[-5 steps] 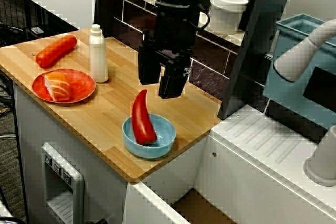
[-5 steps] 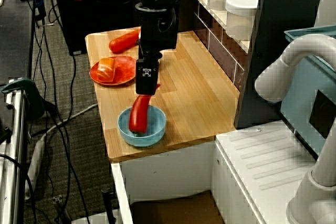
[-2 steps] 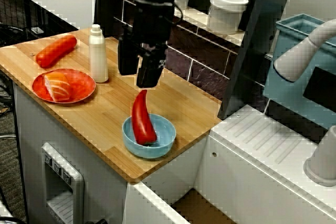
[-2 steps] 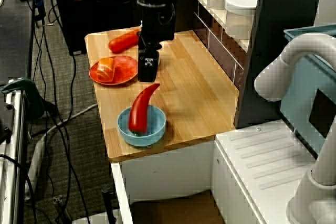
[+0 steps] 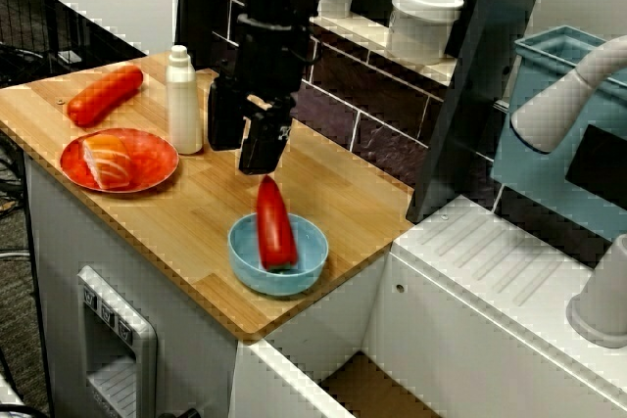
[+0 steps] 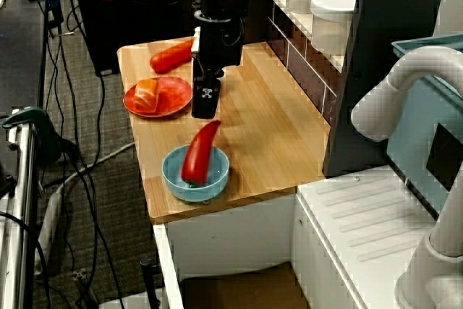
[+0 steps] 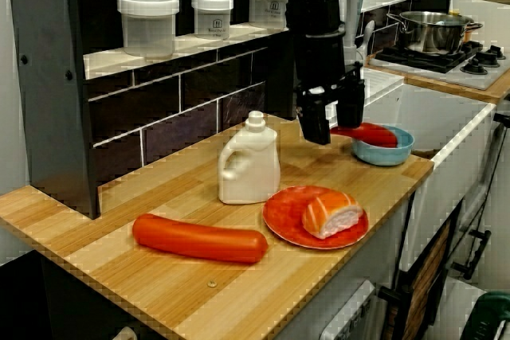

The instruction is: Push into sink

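My hand [image 5: 252, 134] has moved back from the blue bowl [image 5: 279, 257] — fingers spread, holding nothing. The red pepper [image 5: 275, 226] now stands just below it; the sink [image 7: 446, 121] push is not begun.

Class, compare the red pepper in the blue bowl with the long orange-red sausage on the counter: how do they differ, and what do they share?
The red pepper tapers to a point; the sausage has rounded ends. The pepper leans in the blue bowl, tip raised, while the sausage lies flat on the wooden counter. The pepper sits near the gripper; the sausage lies at the far end. Both are long and reddish.
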Robot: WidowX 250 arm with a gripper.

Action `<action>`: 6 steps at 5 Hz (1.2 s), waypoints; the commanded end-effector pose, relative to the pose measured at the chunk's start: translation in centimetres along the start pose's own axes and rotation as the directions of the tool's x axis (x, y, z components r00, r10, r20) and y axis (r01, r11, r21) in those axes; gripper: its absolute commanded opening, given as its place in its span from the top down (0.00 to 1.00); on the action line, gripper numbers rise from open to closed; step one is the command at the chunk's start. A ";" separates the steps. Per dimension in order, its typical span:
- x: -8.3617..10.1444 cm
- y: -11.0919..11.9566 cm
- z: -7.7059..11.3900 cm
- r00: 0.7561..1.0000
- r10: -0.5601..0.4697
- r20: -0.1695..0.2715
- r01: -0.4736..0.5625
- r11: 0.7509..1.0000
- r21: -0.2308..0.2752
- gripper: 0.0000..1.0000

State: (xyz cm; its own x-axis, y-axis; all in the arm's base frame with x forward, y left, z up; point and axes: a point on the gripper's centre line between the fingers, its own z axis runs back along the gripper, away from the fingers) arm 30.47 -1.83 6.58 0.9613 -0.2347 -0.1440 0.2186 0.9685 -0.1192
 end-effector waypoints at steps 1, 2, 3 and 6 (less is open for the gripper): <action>-0.8 0.4 -0.2 1.000 -0.020 0.006 0.020 1.000 0.016 0.00; -1.1 0.4 -0.3 1.000 -0.029 0.003 0.029 0.999 0.016 0.00; -1.2 0.5 -0.7 0.999 -0.031 -0.006 0.031 0.999 0.021 0.00; -2.6 0.6 -2.5 0.999 -0.044 -0.021 0.044 0.998 0.045 0.00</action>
State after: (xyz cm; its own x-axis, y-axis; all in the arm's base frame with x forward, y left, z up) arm 27.97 -1.03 3.03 0.9391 -0.2736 -0.2081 0.2585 0.9611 -0.0971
